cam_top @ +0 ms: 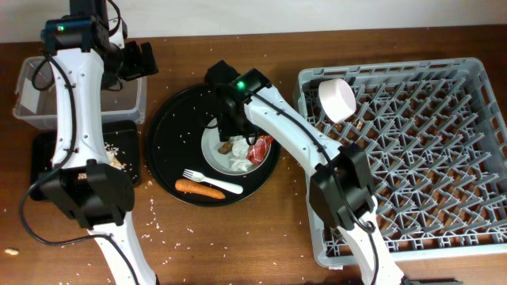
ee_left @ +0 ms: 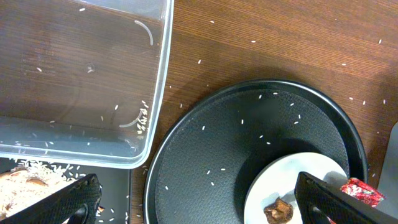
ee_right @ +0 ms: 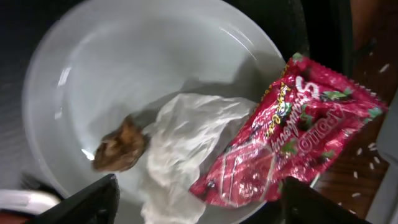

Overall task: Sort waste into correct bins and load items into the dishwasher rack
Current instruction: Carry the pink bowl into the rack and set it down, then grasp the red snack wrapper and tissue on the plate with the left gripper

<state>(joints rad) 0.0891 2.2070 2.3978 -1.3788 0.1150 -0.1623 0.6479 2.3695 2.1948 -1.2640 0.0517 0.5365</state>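
Observation:
The pale plate (cam_top: 215, 150) lies on the round black tray and holds a brown food bit (cam_top: 226, 146), a crumpled white tissue (cam_top: 239, 163) and a red wrapper (cam_top: 260, 149). My right gripper (cam_top: 230, 127) hovers just above them, open and empty. In the right wrist view its fingers (ee_right: 199, 205) straddle the tissue (ee_right: 186, 143) and wrapper (ee_right: 292, 137), with the brown bit (ee_right: 121, 149) to the left. A white fork (cam_top: 212, 181) and a carrot (cam_top: 198, 188) lie on the tray. My left gripper (cam_top: 136, 60) is open and empty by the clear tub (cam_top: 79, 95). The blue cup is out of view.
The round black tray (cam_top: 170, 134) sits mid-table. The flat black tray (cam_top: 87, 134) holds grain scraps (cam_top: 115, 154). A white bowl (cam_top: 337, 99) rests in the grey rack (cam_top: 428, 182) on the right. Loose grains dot the table. The left wrist view shows the tub (ee_left: 81, 81) and plate (ee_left: 280, 180).

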